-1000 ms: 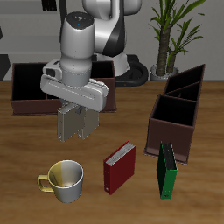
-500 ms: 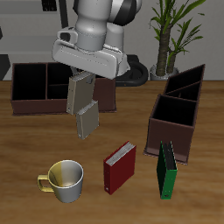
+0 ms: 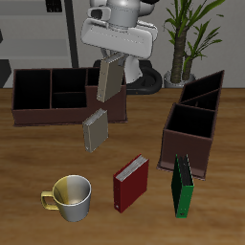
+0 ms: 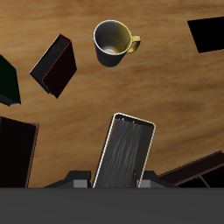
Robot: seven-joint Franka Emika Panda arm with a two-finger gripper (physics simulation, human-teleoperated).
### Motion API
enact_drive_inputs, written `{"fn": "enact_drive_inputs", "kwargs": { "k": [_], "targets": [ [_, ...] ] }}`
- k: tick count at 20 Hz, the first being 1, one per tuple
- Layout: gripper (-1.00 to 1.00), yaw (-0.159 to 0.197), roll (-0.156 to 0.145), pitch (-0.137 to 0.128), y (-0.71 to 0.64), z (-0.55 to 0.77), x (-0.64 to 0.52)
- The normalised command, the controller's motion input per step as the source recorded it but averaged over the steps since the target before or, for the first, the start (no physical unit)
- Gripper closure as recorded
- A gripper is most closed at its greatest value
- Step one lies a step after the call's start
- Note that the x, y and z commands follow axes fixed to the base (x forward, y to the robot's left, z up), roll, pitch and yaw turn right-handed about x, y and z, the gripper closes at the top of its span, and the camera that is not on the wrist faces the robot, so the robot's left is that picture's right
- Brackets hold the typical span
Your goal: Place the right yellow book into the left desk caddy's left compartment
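Observation:
My gripper (image 3: 110, 61) is shut on the right yellow book (image 3: 108, 80), a pale grey-tan speckled book that hangs upright below the fingers, well above the table. In the wrist view the book (image 4: 127, 150) fills the space between my fingers (image 4: 80, 181). The darker olive-grey book (image 3: 94, 130) stands tilted on the table just below it. The left desk caddy (image 3: 192, 122), narrow and dark brown with slanted back sections, stands off to the side, apart from the gripper; its front bin (image 4: 17, 156) shows in the wrist view.
The wide low brown caddy (image 3: 57, 96) stands behind the olive-grey book. Nearer the front edge are a yellow mug (image 3: 70, 195), a red book (image 3: 131, 182) standing upright and a green book (image 3: 182, 185) standing just before the narrow caddy. A potted plant (image 3: 187, 38) is at the back.
The gripper has risen and moved back and toward the narrow caddy's side, carrying the pale book. The olive-grey book stayed on the table.

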Motion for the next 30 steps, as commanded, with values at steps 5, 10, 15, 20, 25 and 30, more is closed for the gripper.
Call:
{"fn": "enact_drive_inputs", "kwargs": {
  "k": [5,10,15,20,25,30],
  "targets": [
    [1.00,0.028,0.003,-0.018,0.50,0.19,-0.40],
    [1.00,0.067,-0.016,-0.016,0.38,0.10,-0.35],
    [1.00,0.052,-0.001,-0.037,0.48,0.13,-0.41],
    [1.00,-0.004,0.018,-0.039,0.59,0.06,-0.33],
    [1.00,-0.030,0.004,-0.016,0.48,-0.24,-0.14],
    [1.00,-0.025,0.022,0.030,0.35,-0.18,-0.13]
  ]
}}
